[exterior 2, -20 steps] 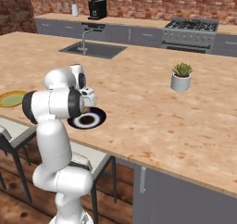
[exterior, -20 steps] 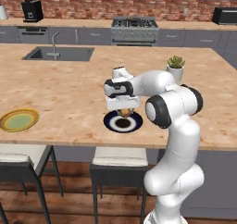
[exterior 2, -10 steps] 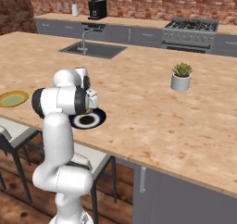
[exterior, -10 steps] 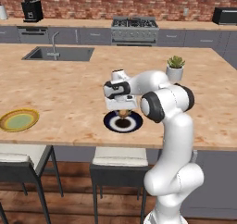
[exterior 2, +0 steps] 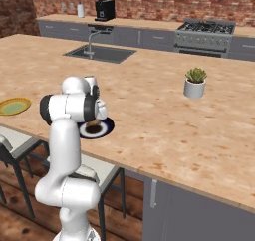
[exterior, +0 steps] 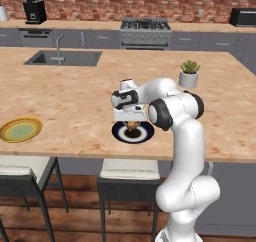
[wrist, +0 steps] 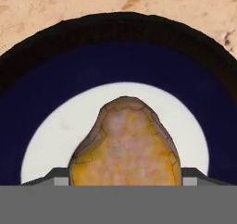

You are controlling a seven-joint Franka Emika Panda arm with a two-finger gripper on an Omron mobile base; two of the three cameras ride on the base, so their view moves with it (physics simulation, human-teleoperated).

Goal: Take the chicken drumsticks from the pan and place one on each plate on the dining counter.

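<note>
Arm (exterior: pixel 170 106) swung leftward (slightly)

White arm folded forward at the elbow, wrist turned down, gripper (exterior: pixel 132 124) pointing straight down low over the counter, jaws spread wide around a chicken drumstick (wrist: pixel 126 149).

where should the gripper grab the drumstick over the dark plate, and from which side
Across the drumstick's broad lower body, coming straight down from above. In the hand view it is a lumpy oval that narrows to one end, so the wide part gives the fingers more to bear on. It sits over the pale-ringed centre of the dark plate, with the plate's surface close beneath, so a side approach looks awkward.
</note>
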